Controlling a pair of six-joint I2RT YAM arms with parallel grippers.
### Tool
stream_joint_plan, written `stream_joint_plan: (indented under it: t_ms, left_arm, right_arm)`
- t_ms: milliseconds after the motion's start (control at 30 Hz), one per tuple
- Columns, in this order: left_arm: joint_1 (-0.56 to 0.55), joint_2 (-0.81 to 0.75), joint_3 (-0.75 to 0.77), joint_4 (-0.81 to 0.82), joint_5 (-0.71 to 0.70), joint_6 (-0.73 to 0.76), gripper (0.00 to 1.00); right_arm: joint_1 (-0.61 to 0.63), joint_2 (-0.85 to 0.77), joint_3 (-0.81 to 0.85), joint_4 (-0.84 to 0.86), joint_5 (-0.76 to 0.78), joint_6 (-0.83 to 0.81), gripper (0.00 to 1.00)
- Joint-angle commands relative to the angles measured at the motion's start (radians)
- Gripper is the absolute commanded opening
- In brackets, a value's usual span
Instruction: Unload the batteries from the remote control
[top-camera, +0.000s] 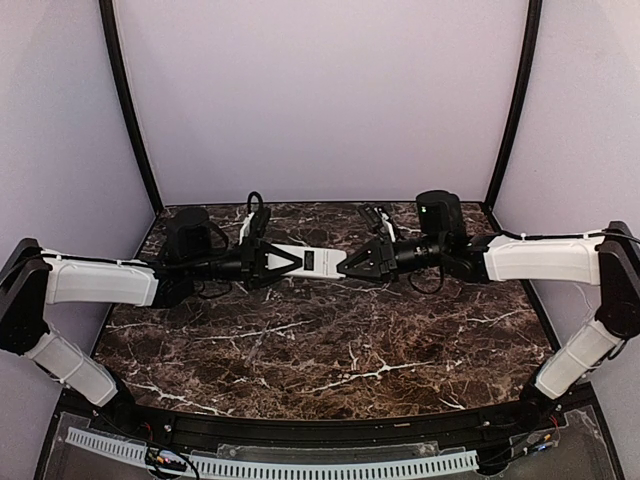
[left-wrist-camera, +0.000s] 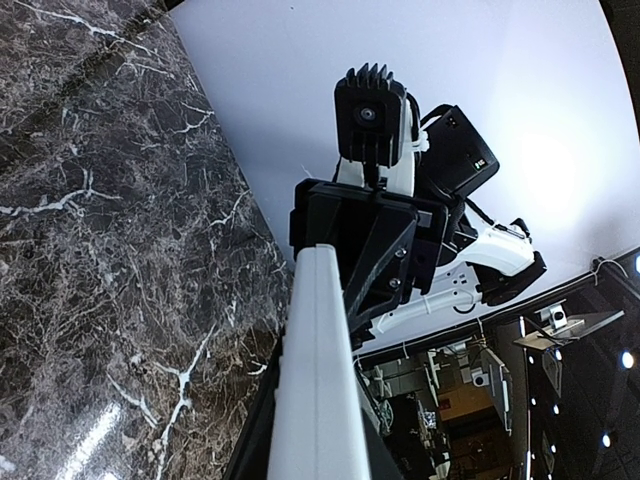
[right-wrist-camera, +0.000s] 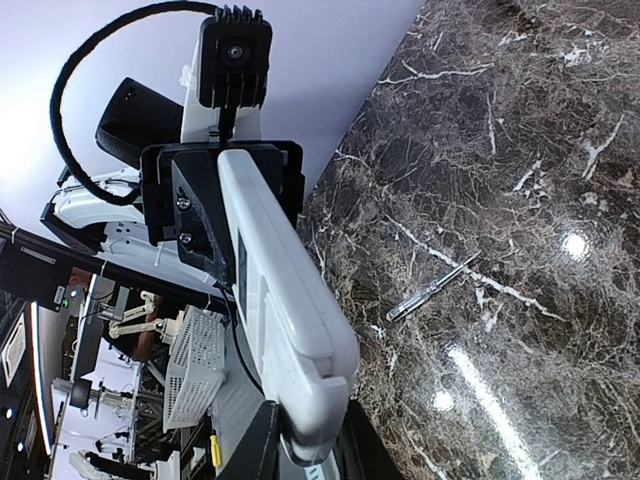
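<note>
Nearest my left gripper (top-camera: 285, 262), the slim white plastic bar of the remote control (left-wrist-camera: 318, 360) sat clamped between the fingers. It ran straight out ahead of them, its long axis in line with the wrist. At the bar's far end the right gripper (top-camera: 352, 262) was closed on the other tip, facing mine head-on. The remote bridged the two pairs of fingers, held off the dark marble-patterned table (top-camera: 300, 350). Neither arm was nearer; both reached level toward the middle. The remote's back faced up, with a small dark label and the battery cover on it. I saw no batteries. Beyond the right fingers, a thin metallic rod (right-wrist-camera: 430, 290) lay on the table.
</note>
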Motion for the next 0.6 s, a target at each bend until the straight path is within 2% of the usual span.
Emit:
stream_joint_plan:
  t_ms: [0, 567]
  left_arm:
    - [0.003, -0.049, -0.013, 0.008, 0.007, 0.016, 0.00]
    - [0.004, -0.047, -0.027, 0.006, -0.012, 0.015, 0.00]
  right_arm:
    - [-0.007, -0.029, -0.017, -0.011, 0.030, -0.020, 0.18]
    - [-0.007, -0.053, -0.021, -0.021, 0.036, -0.023, 0.07]
